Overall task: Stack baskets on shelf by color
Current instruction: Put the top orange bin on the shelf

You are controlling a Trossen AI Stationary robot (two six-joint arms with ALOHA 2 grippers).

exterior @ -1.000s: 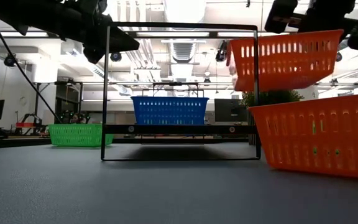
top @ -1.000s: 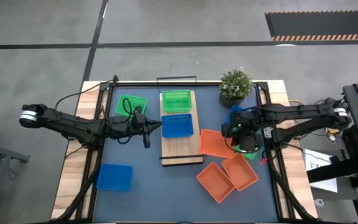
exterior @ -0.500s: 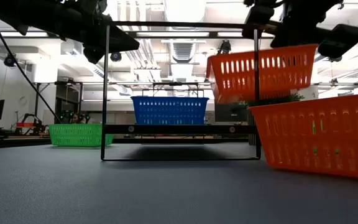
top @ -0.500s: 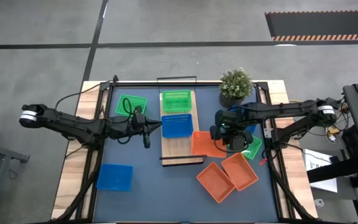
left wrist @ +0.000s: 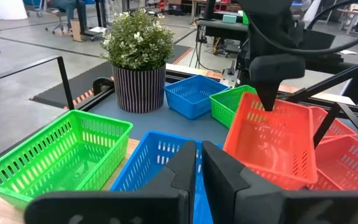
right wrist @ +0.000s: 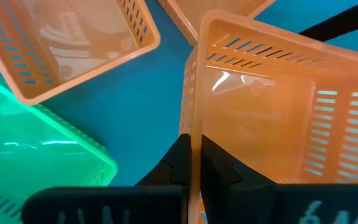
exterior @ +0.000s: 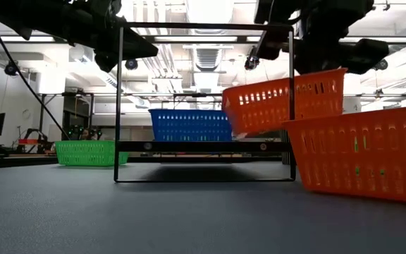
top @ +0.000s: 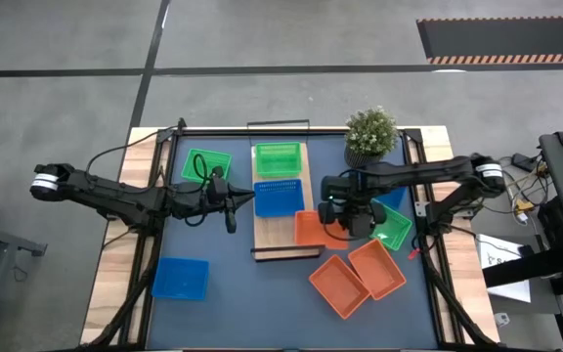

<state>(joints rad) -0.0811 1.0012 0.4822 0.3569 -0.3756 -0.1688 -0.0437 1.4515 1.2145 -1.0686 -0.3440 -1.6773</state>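
An orange basket (top: pixel 311 228) hangs tilted over the near right part of the light-wood shelf (top: pixel 274 233), with my right gripper (top: pixel 336 223) shut on it. A green basket (top: pixel 277 158) and a blue basket (top: pixel 280 196) stand on their bottoms on the shelf. My left gripper (top: pixel 231 202) hovers shut just left of the shelf and holds nothing. In the low view the orange basket (exterior: pixel 280 102) hangs with its shelf-side end lower, just above the board. My right gripper pinches the top rim of the orange basket's wall (right wrist: pixel 190 124) on the side toward the table's right edge, one finger inside the basket and one outside. The fingers come steeply from above. The basket hangs below them, tilted and clear of the table.
Two more orange baskets (top: pixel 338 286) (top: pixel 377 269) lie near the table's front right. A green basket (top: pixel 393 231) and a blue one (top: pixel 391 198) sit under my right arm, beside a potted plant (top: pixel 370 135). Left of the shelf lie a green basket (top: pixel 206 164) and a blue basket (top: pixel 181 278).
My right gripper has carried the orange basket toward the table's left, to the shelf, sinking a little and rolling its wrist. The basket has come from beside the shelf to over its near right part and now tips with its shelf-side end down.
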